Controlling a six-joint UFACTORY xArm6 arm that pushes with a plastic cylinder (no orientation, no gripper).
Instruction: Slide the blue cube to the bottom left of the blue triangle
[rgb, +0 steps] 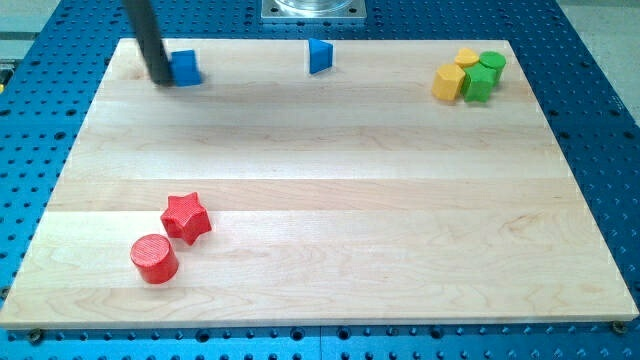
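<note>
The blue cube (185, 67) sits near the board's top left corner. My tip (160, 77) touches or nearly touches the cube's left side; the dark rod rises from it to the view's top. The blue triangle (319, 56) stands at the top edge near the middle, well to the right of the cube.
A red star (186, 217) and a red cylinder (154, 258) sit at the bottom left. At the top right cluster a yellow block (448, 82), a second yellow block (466, 58), a green block (478, 82) and a green cylinder (491, 65). The wooden board (320, 200) lies on a blue perforated table.
</note>
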